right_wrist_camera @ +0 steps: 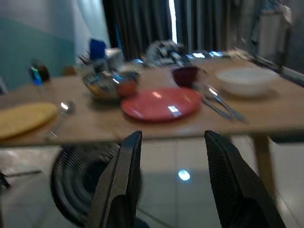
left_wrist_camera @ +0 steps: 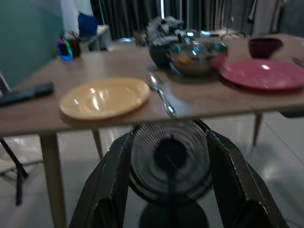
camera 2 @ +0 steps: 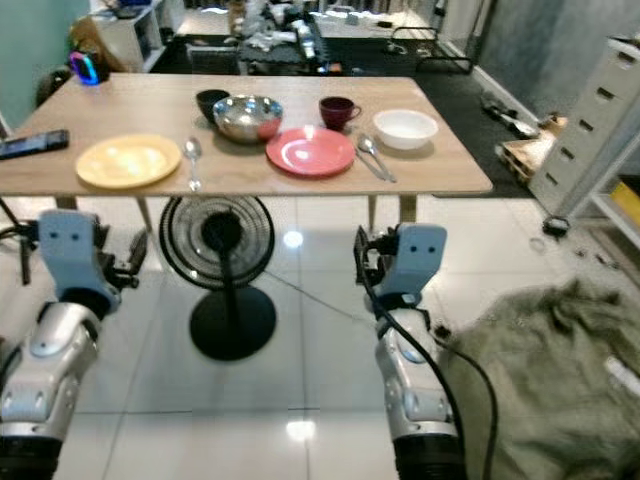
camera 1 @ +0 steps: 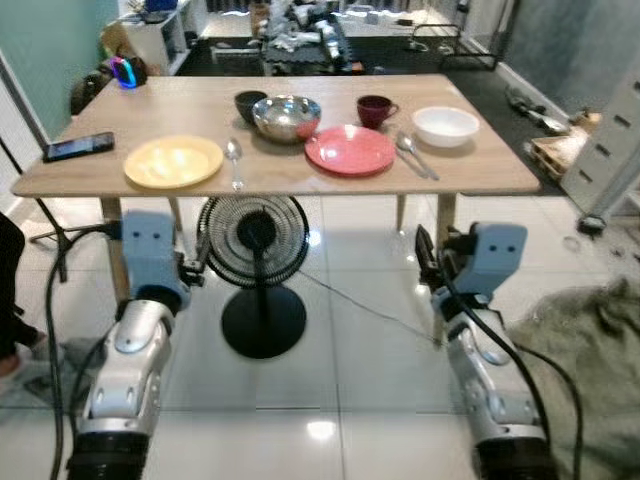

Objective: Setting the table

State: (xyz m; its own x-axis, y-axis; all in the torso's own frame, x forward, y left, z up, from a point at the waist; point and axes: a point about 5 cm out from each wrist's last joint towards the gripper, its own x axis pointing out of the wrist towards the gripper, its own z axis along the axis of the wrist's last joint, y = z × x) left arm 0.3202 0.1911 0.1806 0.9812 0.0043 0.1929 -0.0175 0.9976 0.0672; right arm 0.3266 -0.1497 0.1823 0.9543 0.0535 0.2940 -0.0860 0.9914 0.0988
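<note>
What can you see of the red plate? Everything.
The red plate is round, shallow and glossy, probably plastic or glazed, empty, lying flat near the front edge of the wooden table. The steel bowl sits just behind it on the robot's left, the dark red cup behind, spoons beside its right. Contact unclear.

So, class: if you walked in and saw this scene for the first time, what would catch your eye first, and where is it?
Most likely the red plate near the middle of the wooden table, with a shiny metal bowl just behind it and a yellow plate further left. Next, the black fan standing on the glossy floor under the table. In the foreground, the left gripper and right gripper are both open and empty, below table height.
</note>
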